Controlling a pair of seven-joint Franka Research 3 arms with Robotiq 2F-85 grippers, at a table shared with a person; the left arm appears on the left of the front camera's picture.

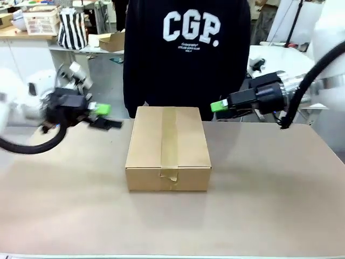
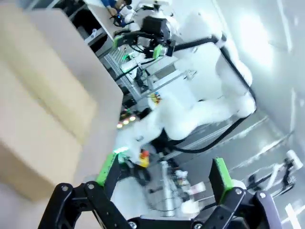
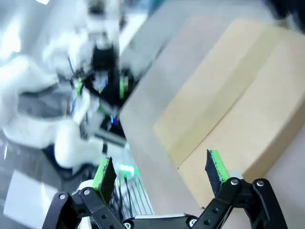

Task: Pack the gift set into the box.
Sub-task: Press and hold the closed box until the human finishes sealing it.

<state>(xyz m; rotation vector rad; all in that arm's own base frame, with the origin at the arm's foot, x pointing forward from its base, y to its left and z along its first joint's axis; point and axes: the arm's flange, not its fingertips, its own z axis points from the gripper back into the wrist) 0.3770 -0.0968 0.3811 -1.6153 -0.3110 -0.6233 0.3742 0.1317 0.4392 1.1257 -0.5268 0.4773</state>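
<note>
Front view, left to right. Left gripper (image 1: 99, 111) hangs above the table's (image 1: 269, 205) far left part, fingers pointing toward the box (image 1: 168, 147), a clear strip of bare tabletop between its tips and the box's left edge. In its own wrist view the left gripper (image 2: 164, 174) has its green pads spread wide apart with nothing between them; the box (image 2: 43, 119) lies off to the picture's left, blurred. The box sits at the table's middle, flaps shut, a strip of tape (image 1: 169, 141) running down the top seam and over the near face. Behind its far edge stands a person in a dark sweatshirt (image 1: 186, 54), close to the table. Right gripper (image 1: 218, 106) is held above the box's far right corner, just beside it, pointing left. In the right wrist view the right gripper (image 3: 159, 171) is likewise spread open and empty, with the box (image 3: 238, 100) ahead of its fingers. Wide bare tabletop lies in front of the box and to both sides.
</note>
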